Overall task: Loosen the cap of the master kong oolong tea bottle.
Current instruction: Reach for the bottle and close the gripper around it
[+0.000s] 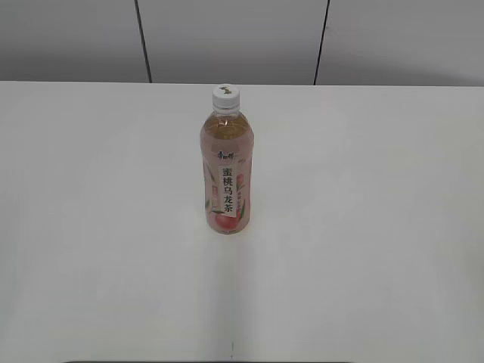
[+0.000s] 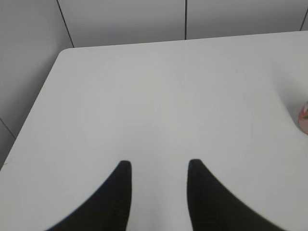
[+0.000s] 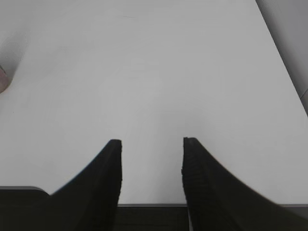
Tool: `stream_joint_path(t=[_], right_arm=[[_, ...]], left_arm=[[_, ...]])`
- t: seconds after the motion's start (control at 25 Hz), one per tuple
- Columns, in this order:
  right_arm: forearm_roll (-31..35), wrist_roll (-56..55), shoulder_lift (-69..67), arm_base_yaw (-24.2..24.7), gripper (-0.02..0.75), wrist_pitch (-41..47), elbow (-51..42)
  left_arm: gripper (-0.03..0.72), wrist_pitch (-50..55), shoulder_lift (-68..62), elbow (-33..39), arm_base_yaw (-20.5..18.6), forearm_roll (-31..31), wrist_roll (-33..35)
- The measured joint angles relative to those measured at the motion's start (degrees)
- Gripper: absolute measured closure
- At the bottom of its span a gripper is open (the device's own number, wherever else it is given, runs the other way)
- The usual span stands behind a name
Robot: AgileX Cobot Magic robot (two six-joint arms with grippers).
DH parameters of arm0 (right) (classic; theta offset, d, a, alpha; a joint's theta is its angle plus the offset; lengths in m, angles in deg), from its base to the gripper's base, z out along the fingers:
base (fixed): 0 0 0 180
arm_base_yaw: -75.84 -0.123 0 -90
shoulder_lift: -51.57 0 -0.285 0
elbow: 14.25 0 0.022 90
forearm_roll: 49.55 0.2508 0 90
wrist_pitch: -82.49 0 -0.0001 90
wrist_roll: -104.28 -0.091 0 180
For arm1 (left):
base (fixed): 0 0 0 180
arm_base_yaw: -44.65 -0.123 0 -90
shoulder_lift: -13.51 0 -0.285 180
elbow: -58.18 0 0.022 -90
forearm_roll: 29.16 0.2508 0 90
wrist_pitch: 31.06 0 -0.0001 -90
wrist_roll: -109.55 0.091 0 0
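The master kong oolong tea bottle (image 1: 226, 170) stands upright in the middle of the white table, with its pink peach label and white strip of black characters facing me. The white cap (image 1: 225, 95) sits on its neck. A sliver of the bottle's base shows at the right edge of the left wrist view (image 2: 303, 118) and at the left edge of the right wrist view (image 3: 2, 77). My left gripper (image 2: 157, 166) is open and empty over bare table, left of the bottle. My right gripper (image 3: 151, 143) is open and empty near the table's front edge, right of the bottle. Neither gripper shows in the exterior view.
The white table (image 1: 363, 227) ends at a grey panelled wall (image 1: 227, 38) behind the bottle. Its left edge and rounded far corner (image 2: 65, 50) show in the left wrist view, its right edge (image 3: 284, 53) and front edge (image 3: 149, 204) in the right wrist view.
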Motion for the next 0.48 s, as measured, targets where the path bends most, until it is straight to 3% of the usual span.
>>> stream_joint_path(t=[0.48], right_arm=[[0.0, 0.0, 0.0, 0.0, 0.419, 0.0, 0.0]], left_arm=[[0.446, 0.0, 0.0, 0.0, 0.0, 0.0, 0.0]])
